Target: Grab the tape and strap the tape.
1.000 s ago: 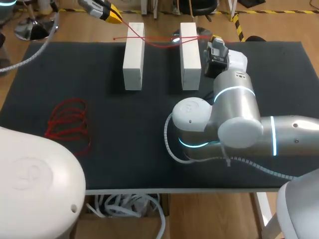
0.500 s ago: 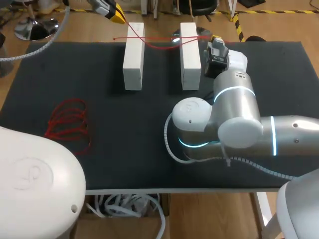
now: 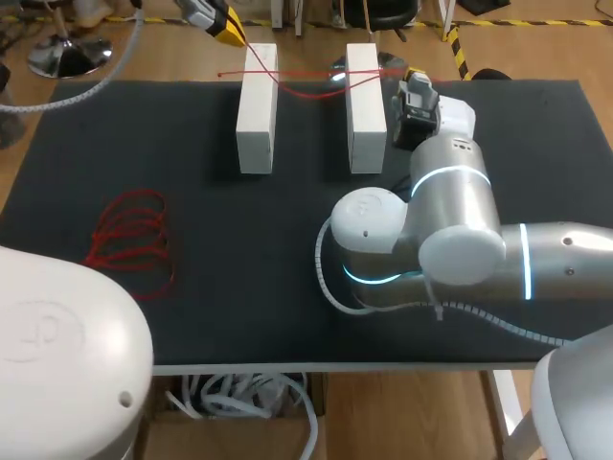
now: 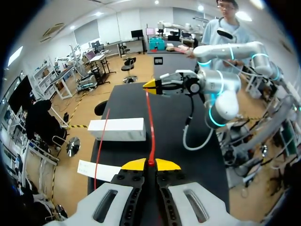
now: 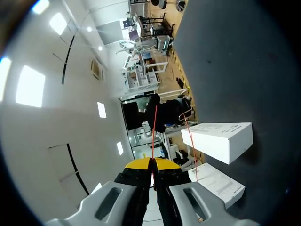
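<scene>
looks like the left gripper (image 3: 226, 25), pinched on one end of the red tape (image 3: 306, 88), just slid from 11 toward 12 o'clock while the right gripper (image 3: 415, 76) clamps the other end at 1, so with the tape lying over both white boxes (image 3: 257, 105), I'd say strapping's underway.

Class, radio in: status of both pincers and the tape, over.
Left pincer shut on red tape; right pincer shut on it too. Tape spans both white blocks. Red coil lies apart, clear.
</scene>
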Action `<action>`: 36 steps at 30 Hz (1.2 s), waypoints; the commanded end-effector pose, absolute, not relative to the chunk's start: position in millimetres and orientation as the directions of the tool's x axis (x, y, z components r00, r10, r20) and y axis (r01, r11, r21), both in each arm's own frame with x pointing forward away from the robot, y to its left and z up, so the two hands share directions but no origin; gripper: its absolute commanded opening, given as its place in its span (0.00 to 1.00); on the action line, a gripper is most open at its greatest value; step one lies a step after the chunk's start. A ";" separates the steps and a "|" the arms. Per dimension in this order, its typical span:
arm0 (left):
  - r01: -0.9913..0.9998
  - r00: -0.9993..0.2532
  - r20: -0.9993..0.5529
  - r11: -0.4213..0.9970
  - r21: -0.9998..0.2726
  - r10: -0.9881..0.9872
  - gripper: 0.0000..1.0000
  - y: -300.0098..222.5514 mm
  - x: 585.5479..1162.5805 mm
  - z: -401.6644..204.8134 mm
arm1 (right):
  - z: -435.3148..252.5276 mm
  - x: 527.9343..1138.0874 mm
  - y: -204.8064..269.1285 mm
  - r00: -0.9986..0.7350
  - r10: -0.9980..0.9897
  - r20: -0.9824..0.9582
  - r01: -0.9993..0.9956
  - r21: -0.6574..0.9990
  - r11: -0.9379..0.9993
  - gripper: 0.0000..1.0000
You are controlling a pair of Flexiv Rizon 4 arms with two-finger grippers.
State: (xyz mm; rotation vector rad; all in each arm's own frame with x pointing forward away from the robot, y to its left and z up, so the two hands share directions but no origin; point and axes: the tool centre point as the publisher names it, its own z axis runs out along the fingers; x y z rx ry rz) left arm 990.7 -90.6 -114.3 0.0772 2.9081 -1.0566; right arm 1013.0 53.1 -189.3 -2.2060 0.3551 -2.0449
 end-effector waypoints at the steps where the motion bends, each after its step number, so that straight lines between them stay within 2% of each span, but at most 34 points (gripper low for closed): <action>1: 0.062 -0.998 -0.059 0.768 -0.637 0.032 0.00 -91.2 991.4 -113.7 | -186.7 1012.9 52.9 0.070 -0.244 0.967 -0.097 -0.237 -0.967 0.00; 16: 0.062 -0.998 -0.059 0.768 -0.637 0.032 0.00 -91.2 991.4 -113.7 | -186.7 1012.9 52.9 0.070 -0.244 0.967 -0.097 -0.237 -0.967 0.00; 25: 0.062 -0.998 -0.059 0.768 -0.637 0.032 0.00 -91.2 991.4 -113.7 | -160.6 1019.6 63.3 0.097 0.120 0.988 -0.071 0.127 -0.989 0.00; 31: 0.062 -0.998 -0.059 0.768 -0.637 0.032 0.00 -91.2 991.4 -113.7 | -140.6 1020.8 74.7 0.051 0.409 0.911 -0.071 0.412 -0.909 0.00; 36: 0.062 -0.998 -0.059 0.768 -0.637 0.032 0.00 -91.2 991.4 -113.7 | -130.4 1020.8 84.8 0.028 0.574 0.818 -0.078 0.574 -0.815 0.00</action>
